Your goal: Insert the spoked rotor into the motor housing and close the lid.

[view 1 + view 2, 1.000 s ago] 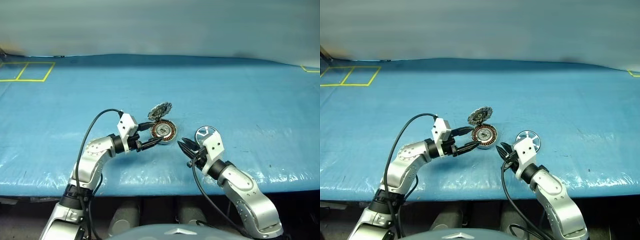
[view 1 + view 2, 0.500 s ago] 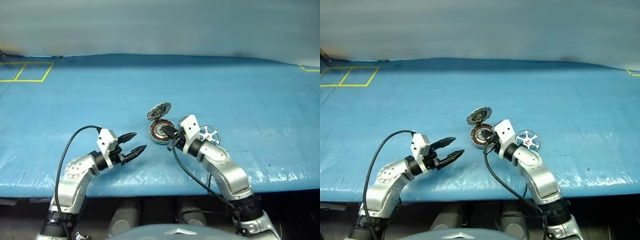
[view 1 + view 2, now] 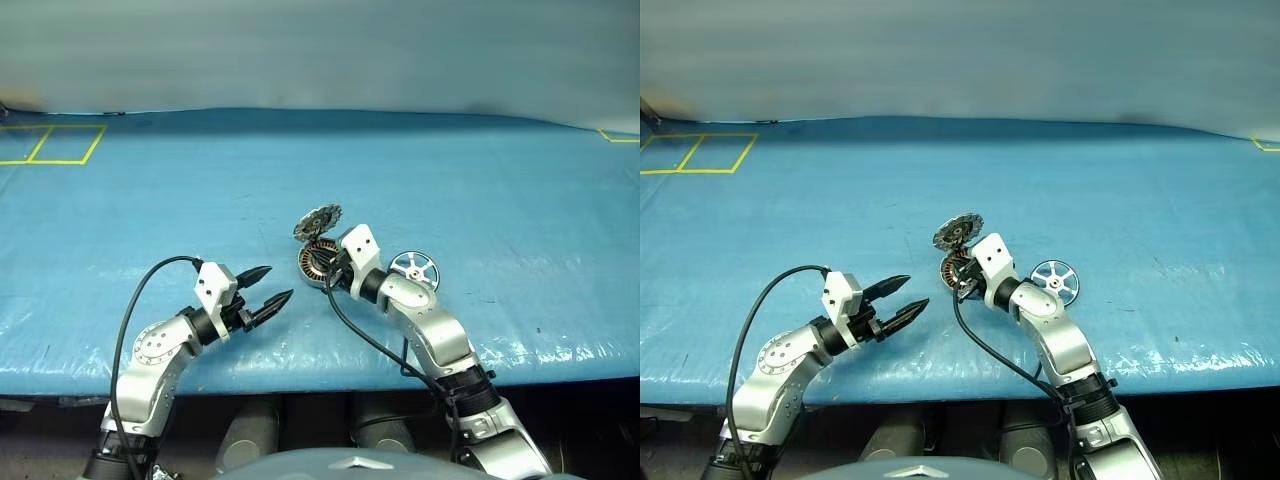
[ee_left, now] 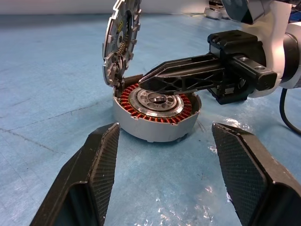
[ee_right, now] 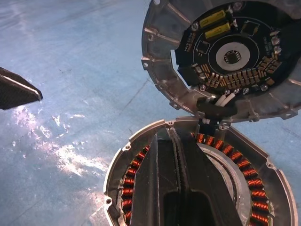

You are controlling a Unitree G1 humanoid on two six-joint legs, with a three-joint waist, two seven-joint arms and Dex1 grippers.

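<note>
Housing (image 4: 157,117) open, copper windings exposed

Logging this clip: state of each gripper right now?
Left gripper: open, holding nothing.
Right gripper: shut, empty, over the motor housing.

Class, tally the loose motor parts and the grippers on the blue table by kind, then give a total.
Motor housing: 1
Lid, hinged open on the housing: 1
Spoked rotor: 1
Grippers: 2 (left gripper, right gripper)
Total: 5
</note>
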